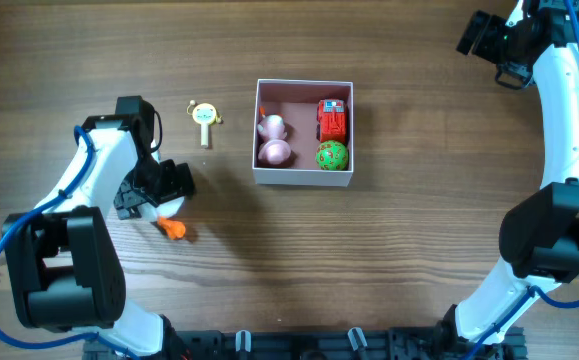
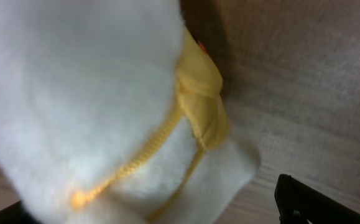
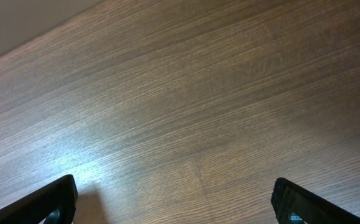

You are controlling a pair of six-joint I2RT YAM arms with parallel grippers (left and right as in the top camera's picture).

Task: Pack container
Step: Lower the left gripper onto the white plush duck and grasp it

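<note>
While the left pincer hangs spread wide over the white plush toy, the right pincer stands apart above the tabletop, well away from the container

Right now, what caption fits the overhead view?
Left gripper at a white plush toy; container holds several toys.

I see the container sitting upright near the middle of the worktop, its sides roughly square to my overhead view. It is a shallow, lidless square box with thin white walls and a dusty-pink floor. Two pale pink toys lie one behind the other along its left wall. A red toy fills the far right corner and a green ball the near right corner. The strip of floor along the far wall shows bare.
</note>
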